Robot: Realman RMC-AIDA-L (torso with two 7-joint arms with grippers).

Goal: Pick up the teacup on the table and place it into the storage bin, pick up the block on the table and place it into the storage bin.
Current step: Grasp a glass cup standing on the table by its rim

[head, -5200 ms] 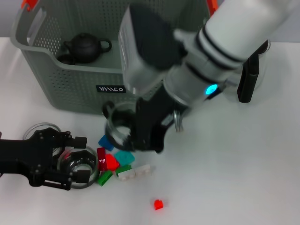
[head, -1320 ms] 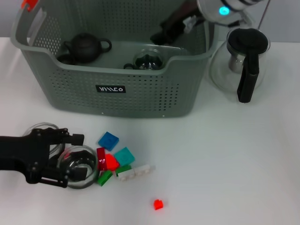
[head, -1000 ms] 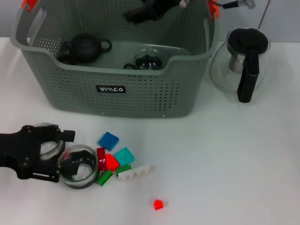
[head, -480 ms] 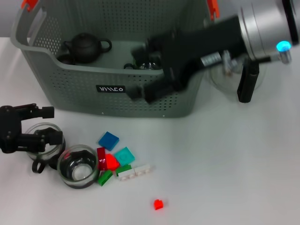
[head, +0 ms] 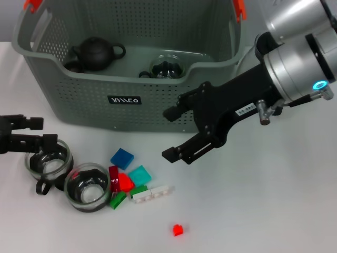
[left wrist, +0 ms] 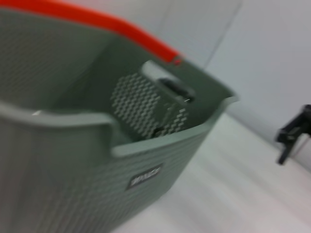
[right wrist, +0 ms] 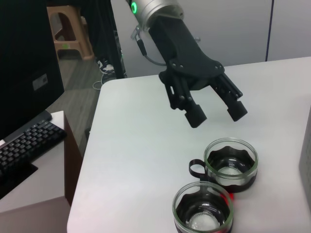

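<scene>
Right gripper (head: pixel 179 133): jaws spread wide, empty, hanging in front of the storage bin (head: pixel 68 87) and above the loose blocks (head: pixel 131 179), probably lined up for the next pick.

Left gripper (right wrist: pixel 217 113): parted, empty, poised just over the near teacup (head: pixel 48 161), not touching.

Second teacup (head: pixel 87 185): beside the first, against the blocks.

Bin contents: one glass cup (head: pixel 167 68), dark teapot (head: pixel 95 52).
</scene>
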